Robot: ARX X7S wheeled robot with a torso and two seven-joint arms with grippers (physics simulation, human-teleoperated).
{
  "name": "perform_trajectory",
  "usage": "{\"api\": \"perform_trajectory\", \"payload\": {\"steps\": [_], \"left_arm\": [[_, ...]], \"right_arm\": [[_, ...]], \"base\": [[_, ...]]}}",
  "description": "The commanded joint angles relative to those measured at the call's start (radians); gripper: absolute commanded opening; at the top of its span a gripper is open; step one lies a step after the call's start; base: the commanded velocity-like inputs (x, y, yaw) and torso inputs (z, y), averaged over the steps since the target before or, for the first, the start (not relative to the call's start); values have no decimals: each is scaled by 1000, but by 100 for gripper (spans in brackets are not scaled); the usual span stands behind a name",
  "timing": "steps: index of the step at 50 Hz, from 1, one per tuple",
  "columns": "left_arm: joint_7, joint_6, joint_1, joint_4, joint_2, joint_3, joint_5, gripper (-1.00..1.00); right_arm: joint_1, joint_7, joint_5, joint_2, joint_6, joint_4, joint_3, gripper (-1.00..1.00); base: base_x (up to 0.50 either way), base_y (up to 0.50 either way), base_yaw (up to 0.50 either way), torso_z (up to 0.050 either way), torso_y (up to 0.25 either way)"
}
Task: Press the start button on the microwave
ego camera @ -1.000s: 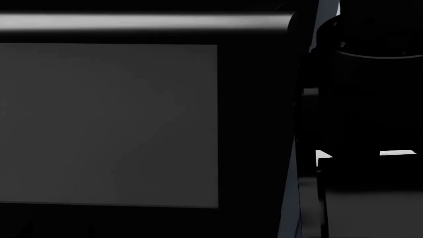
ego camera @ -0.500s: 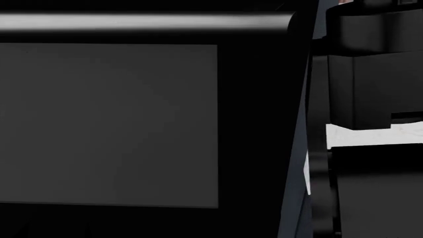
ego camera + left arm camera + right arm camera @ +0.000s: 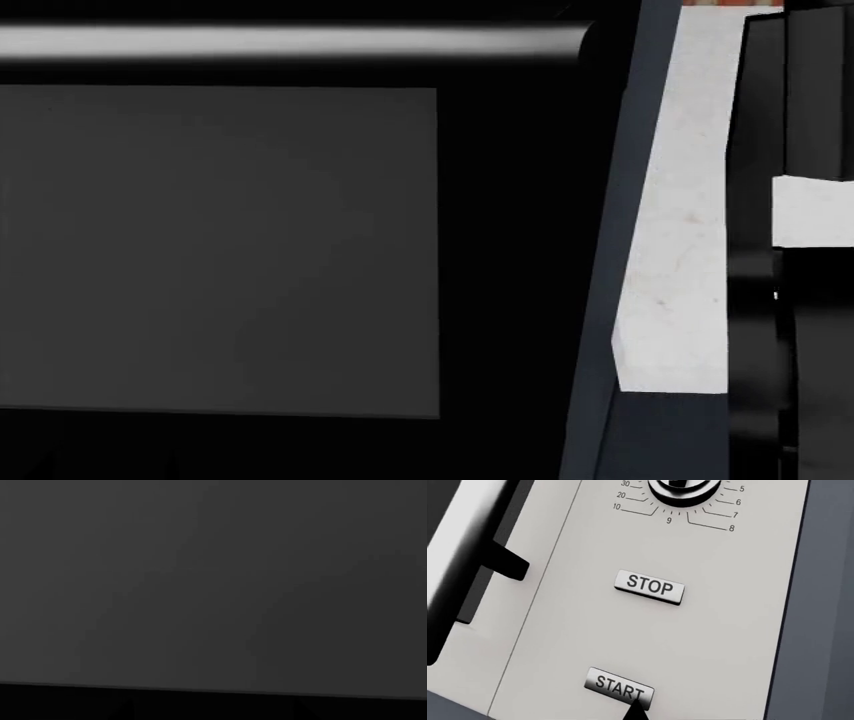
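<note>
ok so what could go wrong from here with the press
The dark tip sits at the lower right corner of the START button, so a push could slide off onto the bare panel. The STOP button lies on the same panel, so drifting toward it risks the wrong press. The head view shows no buttons, so only the right wrist view can guide alignment.

R arm (image 3: 801,300) shifted right, uncovering white counter (image 3: 681,250).

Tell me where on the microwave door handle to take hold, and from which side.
Grip the door handle mid-bar, across its width, coming straight at the front. It is a long bar held off the door by a dark bracket, leaving a gap behind for a finger.
</note>
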Motion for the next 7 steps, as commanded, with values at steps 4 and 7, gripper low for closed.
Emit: {"api": "perform_trajectory", "payload": {"steps": [4,7], "left_arm": [[-3,6,-5,-8,-5,3,-7,100],[-10,-12,4,20,-9,5,-9,100]], "right_arm": [[86,99,-171,-100,-277,462,59,-100],[89,102,-173,-101,-272,462,56,-100]], "base": [[44,12,32,14,0],[45,13,34,14,0]]}}
